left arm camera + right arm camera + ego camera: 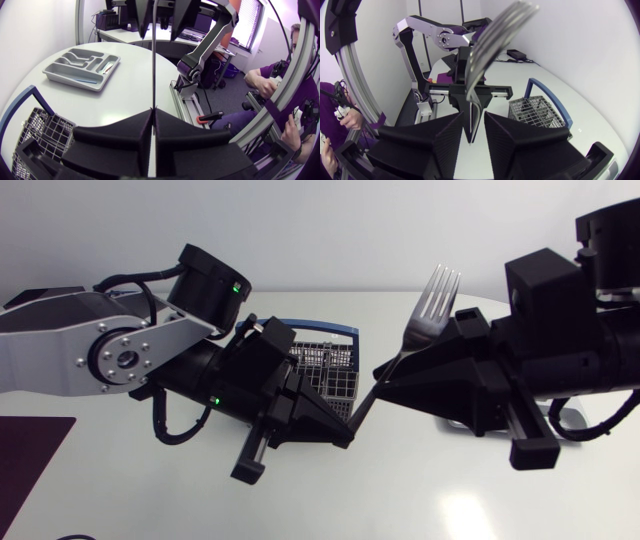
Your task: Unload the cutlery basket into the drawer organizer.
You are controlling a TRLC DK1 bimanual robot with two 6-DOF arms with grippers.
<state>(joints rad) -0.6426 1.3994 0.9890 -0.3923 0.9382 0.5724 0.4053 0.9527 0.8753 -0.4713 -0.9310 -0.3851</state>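
Head view: a fork is held in the air between both arms, and the risk is a drop or a knock at this hand-over.

Over the table (420, 490) the left arm (120, 355) and the right arm (580, 350) stand nose to nose, so a small wrong move could knock the two sets of jaws together. The drawer organizer (82, 67) lies well apart from the cutlery basket (335, 370), so I judge the carry is long, and a loose hold may turn on the way. The fork (425, 320) stands tines up above the table, just beside the basket. The left jaws are clenched on the lower end of its handle. The right jaws stand released around the handle higher up, with a gap on at least one side. If the left jaws let go before the right jaws close, the fork falls on the table.
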